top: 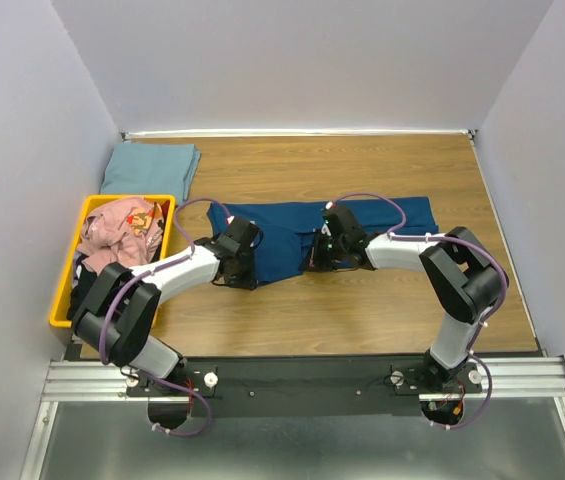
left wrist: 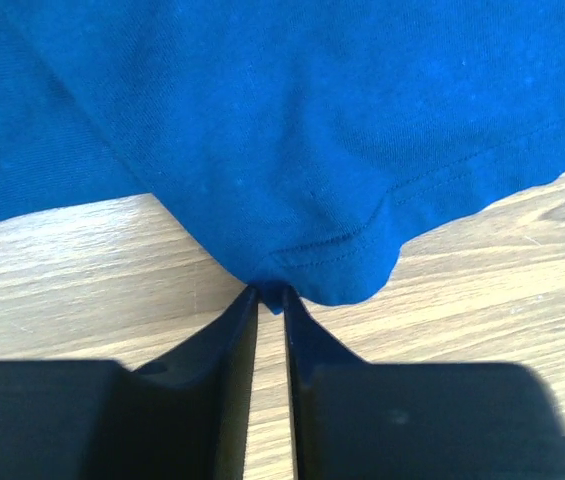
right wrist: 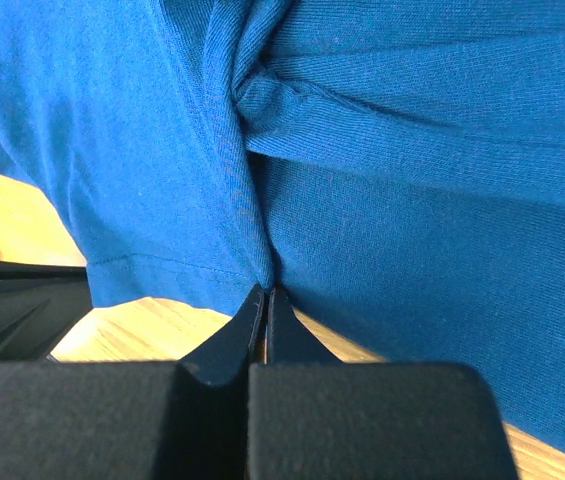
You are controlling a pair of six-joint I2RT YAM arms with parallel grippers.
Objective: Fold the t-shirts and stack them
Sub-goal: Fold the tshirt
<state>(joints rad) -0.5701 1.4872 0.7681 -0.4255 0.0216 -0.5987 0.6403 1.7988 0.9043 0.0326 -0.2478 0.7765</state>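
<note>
Your left claw (top: 244, 268) and right claw (top: 320, 255), seen from above, both sit low on the near edge of the blue t-shirt (top: 372, 222), which lies spread on the counter (top: 362, 310) just beyond them. Left of your left claw, a yellow bin (top: 62, 290) holds a pink t-shirt (top: 117, 230). A folded grey-blue t-shirt (top: 150, 168) lies beyond the bin.

In your left wrist view, the left claw (left wrist: 272, 300) is nearly closed, pinching the hem of the blue t-shirt (left wrist: 292, 130) just above the counter (left wrist: 82, 270).

In your right wrist view, the right claw (right wrist: 265, 300) is clamped tight on a bunched fold of the blue t-shirt (right wrist: 412, 250).
</note>
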